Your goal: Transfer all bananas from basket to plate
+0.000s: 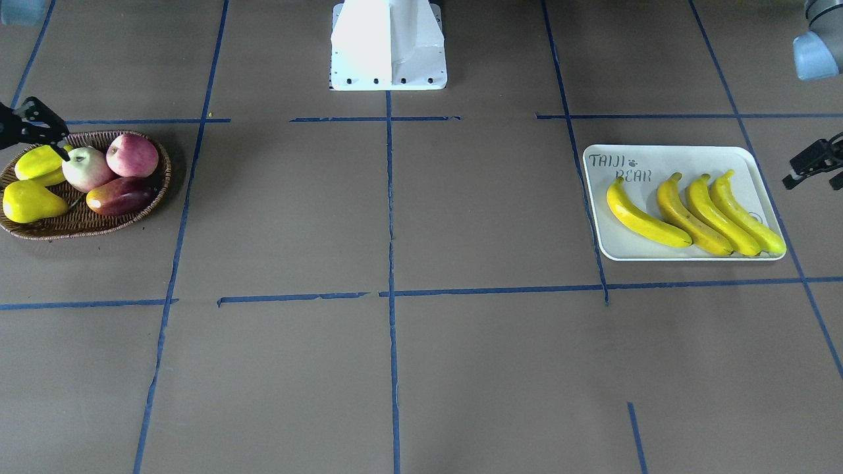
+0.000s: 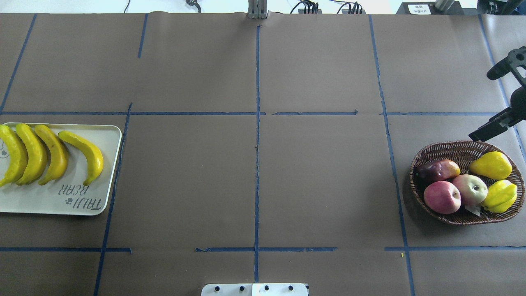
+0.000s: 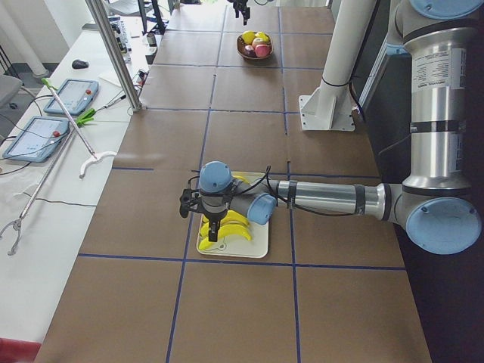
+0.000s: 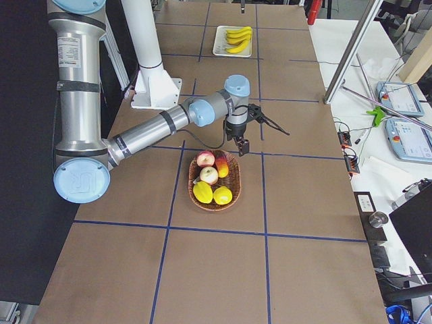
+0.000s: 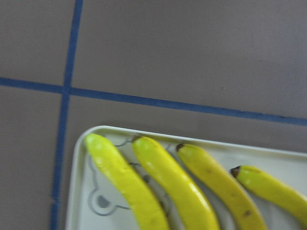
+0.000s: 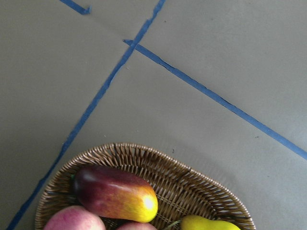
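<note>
Bananas (image 1: 691,220), four abreast on the plate (image 1: 658,157), both my grippers empty.
They lie side by side, long axes slanting across the plate's width, stem ends toward my base. My left gripper (image 1: 790,172) hangs spread near the plate's outer end, touching none. My right gripper (image 2: 480,107) hangs spread by the basket's (image 2: 412,181) far rim, with wide bare table (image 1: 296,217) between.

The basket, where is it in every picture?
Front-facing: basket at far left.
Overhead: basket at far right.
Left side view: basket at top, table's far end.
Right side view: basket in the middle.
Left wrist: not in it.
Right wrist: basket at bottom, cut off.
Landmark: the red-and-yellow fruit lying inside it.
</note>
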